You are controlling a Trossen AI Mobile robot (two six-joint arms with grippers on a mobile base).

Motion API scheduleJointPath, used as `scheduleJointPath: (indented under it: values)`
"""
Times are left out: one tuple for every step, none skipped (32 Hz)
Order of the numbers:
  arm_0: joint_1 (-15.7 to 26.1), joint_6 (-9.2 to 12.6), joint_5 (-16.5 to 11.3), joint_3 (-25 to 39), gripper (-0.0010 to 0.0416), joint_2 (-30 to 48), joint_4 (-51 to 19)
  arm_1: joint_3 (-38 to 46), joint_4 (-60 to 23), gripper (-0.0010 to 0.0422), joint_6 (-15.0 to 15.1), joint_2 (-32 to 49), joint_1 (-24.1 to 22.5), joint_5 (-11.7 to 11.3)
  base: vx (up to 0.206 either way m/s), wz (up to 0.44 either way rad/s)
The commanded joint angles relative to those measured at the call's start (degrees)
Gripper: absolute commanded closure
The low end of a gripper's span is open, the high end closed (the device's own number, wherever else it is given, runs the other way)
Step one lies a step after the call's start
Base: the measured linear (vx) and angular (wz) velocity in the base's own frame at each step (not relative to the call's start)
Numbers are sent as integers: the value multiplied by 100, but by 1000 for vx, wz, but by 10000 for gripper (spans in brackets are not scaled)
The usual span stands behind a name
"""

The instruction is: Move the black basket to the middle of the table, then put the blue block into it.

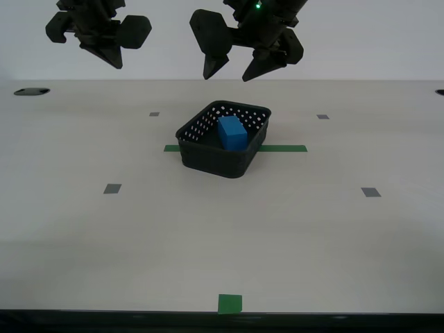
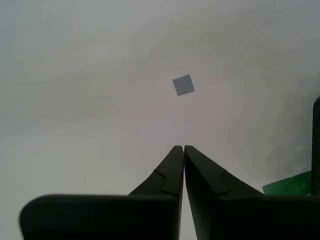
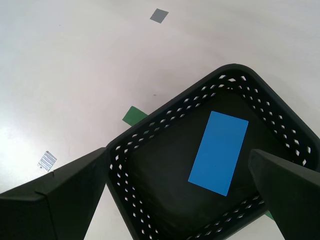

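The wide off-white table (image 1: 291, 236) is stretching across the exterior view, marked with a green tape strip (image 1: 286, 148), a green square (image 1: 229, 303) at its near edge and small grey squares (image 1: 112, 188). The black basket (image 1: 208, 158) is sitting near the middle of the table, straddling the tape strip, with the blue block (image 1: 232, 132) lying inside it on the basket floor. My first gripper (image 1: 235, 71) is hanging above the basket with its fingers (image 3: 60, 190) spread wide and holding nothing, the block appearing between them in the first wrist view. My second gripper (image 1: 115, 62) is hovering toward the exterior view's left, apparently over bare table, its fingers (image 2: 167, 170) pressed together and empty, with one grey square beyond the tips.
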Motion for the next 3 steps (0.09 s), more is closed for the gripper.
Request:
scheduleJointPath:
  values:
    - [0,-2,11,7,19,-4,4,2,2,412,26,-7,2,13,0,0]
    - [0,-2,9,4,19,-4,4,2,2,412,26,-7,2,13,0,0]
    - [0,-2,9,7,19,-4,4,2,2,412,26,-7,2,13,0,0]
